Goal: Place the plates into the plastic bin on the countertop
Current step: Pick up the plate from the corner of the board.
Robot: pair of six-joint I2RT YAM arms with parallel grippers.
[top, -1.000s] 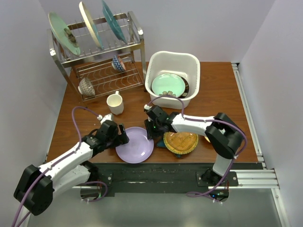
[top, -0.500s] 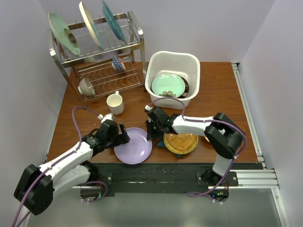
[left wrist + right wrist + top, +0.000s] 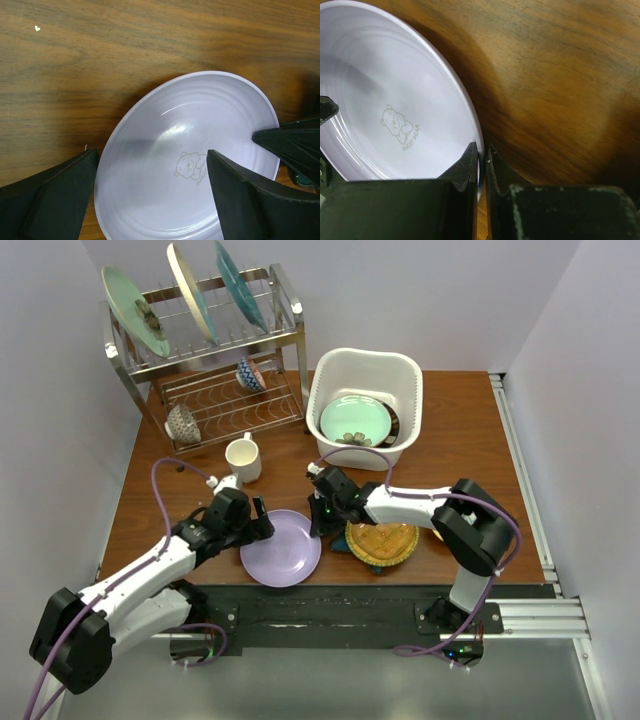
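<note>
Right pincer was pinching the lavender plate by its rim, left pincer spread wide around the other side, amber plate beside it on the desk, mint plate already in the bin, so halfway at best imo.

We see a white bin holding a mint plate; in front of the bin, a lavender plate with a pale bear print and an amber plate

Lavender plate: round, bear motif printed at centre, resting on the countertop at the front. Amber plate: ribbed, set just right of it. Mint plate: laid inside white plastic bin.
</note>
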